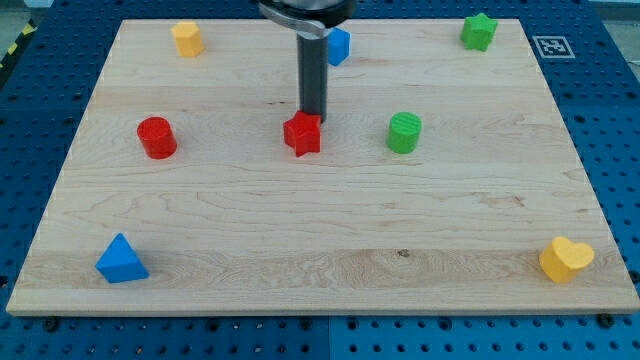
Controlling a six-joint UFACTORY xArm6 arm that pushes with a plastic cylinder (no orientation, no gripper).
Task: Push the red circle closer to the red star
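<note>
The wooden board carries red circle, red star, green cylinder, blue triangle, yellow heart.

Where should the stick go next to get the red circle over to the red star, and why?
Probably my tip should travel to the view's left, past the red circle. It now sits just above the red star, while the circle lies far left, so it must push rightward from the circle's left side.

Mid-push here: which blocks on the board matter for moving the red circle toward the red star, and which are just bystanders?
In play:
red circle, at the view's left
red star, mid-board
my tip, just above the star

Bystanders:
green circle
green star
blue block, behind the rod
blue triangle
yellow heart
yellow block
</note>
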